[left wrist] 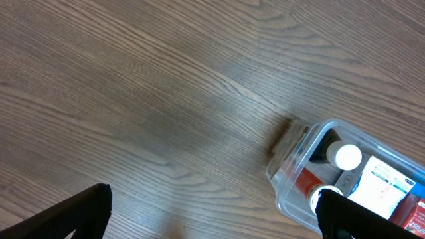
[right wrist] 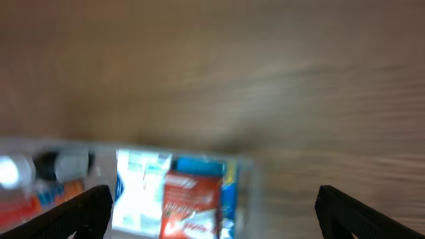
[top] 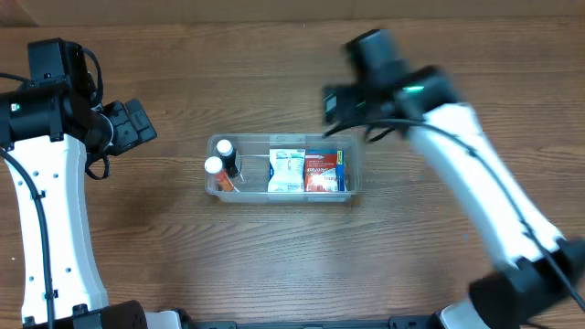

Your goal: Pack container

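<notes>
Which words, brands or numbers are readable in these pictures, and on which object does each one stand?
No text is readable.
Red box: white lettering, too blurred.
White and blue box: print too small.
White-capped bottles: labels too small.
All are inside the container.

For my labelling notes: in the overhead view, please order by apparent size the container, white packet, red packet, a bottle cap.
1. container
2. white packet and red packet, alike, so tied
3. bottle cap, smallest
</notes>
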Controlling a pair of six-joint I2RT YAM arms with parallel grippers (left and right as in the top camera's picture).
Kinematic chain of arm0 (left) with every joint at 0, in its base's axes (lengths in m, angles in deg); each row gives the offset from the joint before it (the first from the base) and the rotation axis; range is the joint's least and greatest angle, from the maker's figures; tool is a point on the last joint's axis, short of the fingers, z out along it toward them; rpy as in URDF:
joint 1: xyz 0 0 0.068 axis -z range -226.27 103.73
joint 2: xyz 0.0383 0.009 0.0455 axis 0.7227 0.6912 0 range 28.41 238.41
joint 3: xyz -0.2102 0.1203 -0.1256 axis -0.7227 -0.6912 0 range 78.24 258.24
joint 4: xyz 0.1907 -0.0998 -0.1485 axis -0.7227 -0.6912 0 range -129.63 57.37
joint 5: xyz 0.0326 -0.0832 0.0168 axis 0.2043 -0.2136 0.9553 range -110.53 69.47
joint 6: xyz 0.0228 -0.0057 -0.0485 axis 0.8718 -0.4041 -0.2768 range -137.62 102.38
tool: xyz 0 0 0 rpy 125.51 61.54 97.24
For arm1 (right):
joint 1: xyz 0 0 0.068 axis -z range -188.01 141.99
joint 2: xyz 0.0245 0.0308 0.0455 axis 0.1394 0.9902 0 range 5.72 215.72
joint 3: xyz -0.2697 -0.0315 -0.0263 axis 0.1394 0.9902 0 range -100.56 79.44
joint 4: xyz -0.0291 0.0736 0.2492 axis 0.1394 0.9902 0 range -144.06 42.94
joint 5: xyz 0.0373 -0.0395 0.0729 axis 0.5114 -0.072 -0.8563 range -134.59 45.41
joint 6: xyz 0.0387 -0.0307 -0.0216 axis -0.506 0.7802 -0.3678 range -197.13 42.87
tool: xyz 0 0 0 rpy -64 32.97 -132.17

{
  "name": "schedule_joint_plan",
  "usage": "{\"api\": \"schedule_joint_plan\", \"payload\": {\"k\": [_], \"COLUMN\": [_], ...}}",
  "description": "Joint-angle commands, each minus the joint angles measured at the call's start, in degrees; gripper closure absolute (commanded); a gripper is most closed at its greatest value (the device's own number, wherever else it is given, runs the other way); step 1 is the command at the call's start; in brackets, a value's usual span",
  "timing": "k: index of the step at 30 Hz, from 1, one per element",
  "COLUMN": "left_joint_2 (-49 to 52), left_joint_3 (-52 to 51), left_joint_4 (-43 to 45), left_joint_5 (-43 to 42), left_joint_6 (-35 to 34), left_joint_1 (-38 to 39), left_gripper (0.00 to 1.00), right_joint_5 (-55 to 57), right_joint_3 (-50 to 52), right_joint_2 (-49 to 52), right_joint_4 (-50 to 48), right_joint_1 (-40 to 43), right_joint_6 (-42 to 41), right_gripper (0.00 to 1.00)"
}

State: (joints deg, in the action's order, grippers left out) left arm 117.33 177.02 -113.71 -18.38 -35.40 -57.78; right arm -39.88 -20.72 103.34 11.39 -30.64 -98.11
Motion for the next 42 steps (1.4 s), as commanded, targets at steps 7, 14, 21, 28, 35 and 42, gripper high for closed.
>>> {"api": "schedule_joint_plan", "payload": {"k": [7,14,21,28,35,42], "left_joint_2": [-2.0,-26.4,-46.7,-44.7,-44.1,-44.0], "left_joint_3": [0.7,-22.1,-42.4,-42.8,-42.8,-42.8], "left_joint_4": [2.8,15.9,21.3,21.3,21.3,21.3], "left_joint_5": [-0.5,-2.2,-2.2,-2.2,-2.2,-2.2], "left_joint_6": [8.1,10.1,9.9,9.9,9.9,9.9], "left_joint_1": [0.0,2.4,2.4,2.4,2.4,2.4], "left_gripper": [0.0,0.0,0.0,0.0,0.0,0.0], "right_joint_5": [-0.2,3.8,4.3,4.3,4.3,5.4], "right_joint_3": [1.7,19.9,47.2,48.6,48.6,48.9], "right_joint_2": [-0.1,-14.3,-39.4,-43.5,-38.3,-44.5], "right_joint_4": [-0.3,-9.6,-16.9,-11.1,-10.9,-15.1], "right_joint_1": [20.3,15.5,11.4,11.4,11.5,11.5], "right_joint_6": [6.0,3.4,-0.3,-0.3,-0.1,0.2], "right_gripper": [0.0,0.0,0.0,0.0,0.0,0.0]}}
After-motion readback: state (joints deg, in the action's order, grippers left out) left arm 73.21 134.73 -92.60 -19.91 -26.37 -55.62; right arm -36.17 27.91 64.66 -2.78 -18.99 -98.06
